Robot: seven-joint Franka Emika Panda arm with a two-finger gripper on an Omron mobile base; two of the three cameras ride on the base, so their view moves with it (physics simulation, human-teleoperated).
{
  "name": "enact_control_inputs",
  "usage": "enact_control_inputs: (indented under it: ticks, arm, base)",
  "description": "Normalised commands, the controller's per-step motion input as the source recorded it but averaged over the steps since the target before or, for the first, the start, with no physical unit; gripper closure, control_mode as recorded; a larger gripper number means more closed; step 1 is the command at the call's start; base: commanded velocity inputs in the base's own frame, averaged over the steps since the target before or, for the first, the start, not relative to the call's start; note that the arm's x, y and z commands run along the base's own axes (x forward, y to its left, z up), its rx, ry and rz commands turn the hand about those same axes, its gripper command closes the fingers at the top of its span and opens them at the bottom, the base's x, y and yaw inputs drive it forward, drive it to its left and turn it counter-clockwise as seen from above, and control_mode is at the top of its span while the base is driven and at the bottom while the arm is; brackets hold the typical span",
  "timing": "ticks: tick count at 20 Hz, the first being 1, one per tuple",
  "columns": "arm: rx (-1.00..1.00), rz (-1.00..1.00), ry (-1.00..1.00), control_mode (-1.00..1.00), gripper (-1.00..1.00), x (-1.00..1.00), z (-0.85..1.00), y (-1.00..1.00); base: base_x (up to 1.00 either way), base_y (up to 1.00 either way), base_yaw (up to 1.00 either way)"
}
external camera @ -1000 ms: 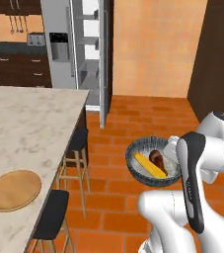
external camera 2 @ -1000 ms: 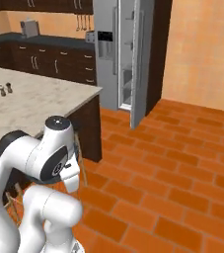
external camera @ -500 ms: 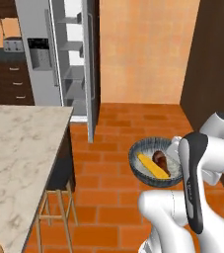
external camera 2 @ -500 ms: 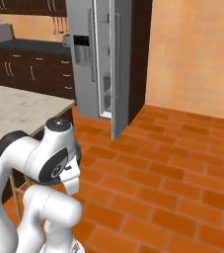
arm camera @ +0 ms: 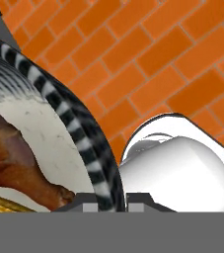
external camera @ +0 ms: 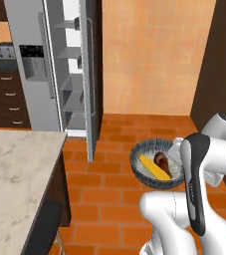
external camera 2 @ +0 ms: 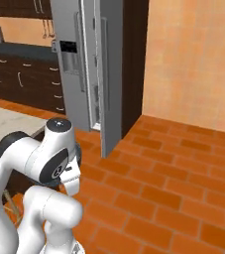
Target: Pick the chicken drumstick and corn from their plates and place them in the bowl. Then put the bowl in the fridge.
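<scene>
Two-finger gripper (arm camera: 105, 203) pinched on the rim of the dark speckled round bowl (external camera: 143, 172), carried above brick floor (external camera: 112, 199) (yellow corn cob (external camera: 154, 167) and reddish-brown drumstick (external camera: 163, 162) inside). Tall grey steel fridge (external camera: 40, 64) stood open, well apart.

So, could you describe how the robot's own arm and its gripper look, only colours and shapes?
The arm is glossy white, made of thick rounded segments, with a long dark grey stripe along one link. A round dark grey joint cap shows in the right base view. The gripper has two small dark fingertips. No cables visible.
</scene>
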Motion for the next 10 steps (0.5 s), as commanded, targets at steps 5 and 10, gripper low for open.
enact_control_inputs:
  ticks: [5, 10]
  arm:
    - [0.00, 0.00, 0.00, 1.00, 1.00, 0.00, 0.00, 0.00]
    - [0.00, 0.00, 0.00, 1.00, 1.00, 0.00, 0.00, 0.00]
  base:
    - [1.00, -0.37, 0.07]
    - [1.00, -0.25, 0.13]
